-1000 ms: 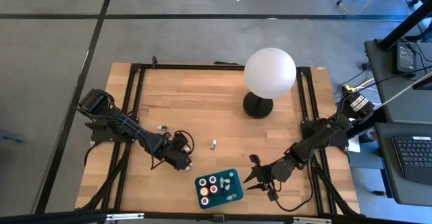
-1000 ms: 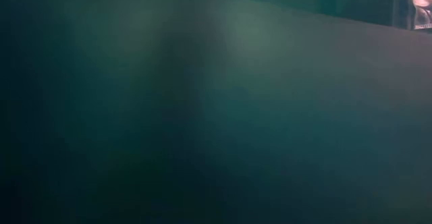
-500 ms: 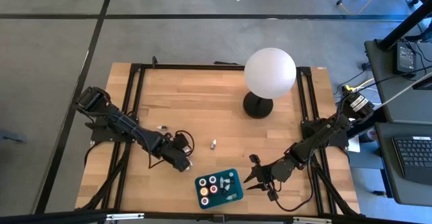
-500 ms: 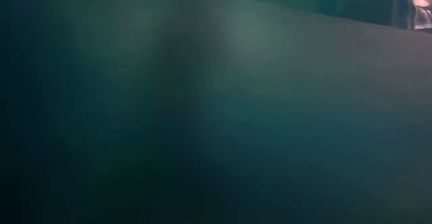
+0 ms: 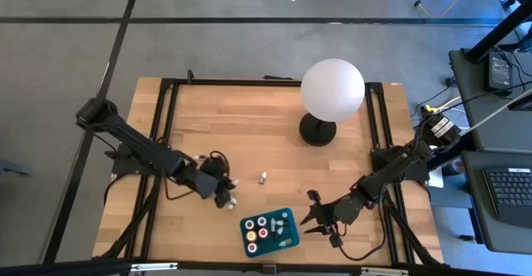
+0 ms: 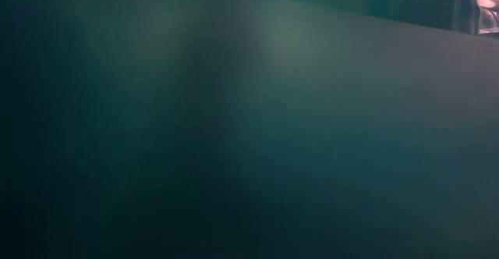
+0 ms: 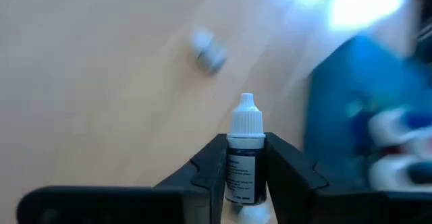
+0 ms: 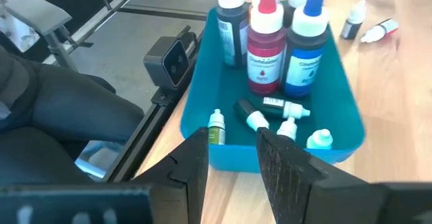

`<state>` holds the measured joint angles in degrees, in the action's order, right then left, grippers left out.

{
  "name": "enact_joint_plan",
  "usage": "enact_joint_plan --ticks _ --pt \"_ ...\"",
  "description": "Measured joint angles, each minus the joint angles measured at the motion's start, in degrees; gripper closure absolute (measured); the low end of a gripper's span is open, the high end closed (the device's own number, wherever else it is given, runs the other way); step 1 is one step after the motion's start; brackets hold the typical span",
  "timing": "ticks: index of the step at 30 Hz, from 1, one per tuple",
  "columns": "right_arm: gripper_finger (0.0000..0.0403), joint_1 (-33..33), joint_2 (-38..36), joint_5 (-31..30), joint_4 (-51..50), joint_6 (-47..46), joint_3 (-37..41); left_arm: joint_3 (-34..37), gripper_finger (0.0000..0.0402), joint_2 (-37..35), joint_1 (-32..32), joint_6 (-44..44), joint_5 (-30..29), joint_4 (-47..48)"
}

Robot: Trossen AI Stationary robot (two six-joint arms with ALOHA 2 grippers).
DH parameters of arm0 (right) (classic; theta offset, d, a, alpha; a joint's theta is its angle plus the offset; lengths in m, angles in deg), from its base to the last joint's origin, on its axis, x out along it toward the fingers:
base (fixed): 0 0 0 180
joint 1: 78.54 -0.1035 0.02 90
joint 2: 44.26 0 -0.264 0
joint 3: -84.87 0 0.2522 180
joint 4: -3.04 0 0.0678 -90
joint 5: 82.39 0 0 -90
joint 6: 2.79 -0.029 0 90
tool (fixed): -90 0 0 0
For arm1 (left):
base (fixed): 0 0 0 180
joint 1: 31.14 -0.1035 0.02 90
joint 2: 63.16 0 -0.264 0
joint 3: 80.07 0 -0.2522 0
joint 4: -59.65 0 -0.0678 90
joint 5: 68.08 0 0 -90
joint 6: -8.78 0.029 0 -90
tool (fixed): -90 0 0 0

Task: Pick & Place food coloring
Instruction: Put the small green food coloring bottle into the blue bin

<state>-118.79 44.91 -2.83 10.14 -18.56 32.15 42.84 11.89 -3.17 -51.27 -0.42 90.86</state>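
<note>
My left gripper (image 5: 226,196) (image 7: 246,143) sits just left of the teal tray (image 5: 243,224) (image 7: 344,109), shut on a small dark food coloring bottle (image 7: 244,173) with a white cap. Several more food coloring bottles stand or lie inside the tray (image 8: 337,153). One loose bottle (image 5: 262,177) (image 7: 208,51) lies on its side on the wood, and another (image 5: 199,156) lies farther left. My right gripper (image 5: 312,218) (image 8: 233,135) waits open just right of the tray. The low view is filled by the tray's wall (image 6: 249,134). My left gripper pinches the small bottle by its dark labelled body (image 7: 243,158), one finger on each side. The bottle lies along the fingers, and its white cap (image 7: 246,119) sticks out past the fingertips. It is lifted clear of the table.
A white globe lamp (image 5: 332,89) on a black base stands at the far right of the wooden table (image 5: 249,126). Black frame rails run along both sides. Beyond the table's near edge the right wrist view shows a camera mount (image 8: 172,61) and a seated person's dark-trousered legs.
My left arm's elbow has swung out toward the table's far left corner. Its gripper has risen left of the tray and has turned a little. The right arm has kept still.
</note>
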Motion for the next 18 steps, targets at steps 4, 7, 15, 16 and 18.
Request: enact_joint_plan --ticks 4,7,15,16,18 --pt "0.0274 0.0 0.0 -4.3 0.2 1.4 0.0 0.0 0.0311 -1.2 0.0 10.7 -4.5 -13.2" --pt "0.0274 0.0 0.0 -8.4 0.3 1.4 0.0 -0.1 0.0312 -0.3 -0.1 20.6 -5.2 -26.4" --pt "0.0274 0.0 0.0 -9.4 0.2 1.4 0.0 -0.1 0.0314 6.5 -1.2 37.4 0.9 -51.1" --pt "0.0274 0.0 0.0 -9.4 0.3 1.4 0.0 -0.1 0.0314 7.6 -1.5 37.4 2.1 -52.6" --pt "0.0274 0.0 0.0 -9.4 0.4 1.4 0.0 -0.1 0.0313 9.7 -2.3 37.0 2.8 -54.9"
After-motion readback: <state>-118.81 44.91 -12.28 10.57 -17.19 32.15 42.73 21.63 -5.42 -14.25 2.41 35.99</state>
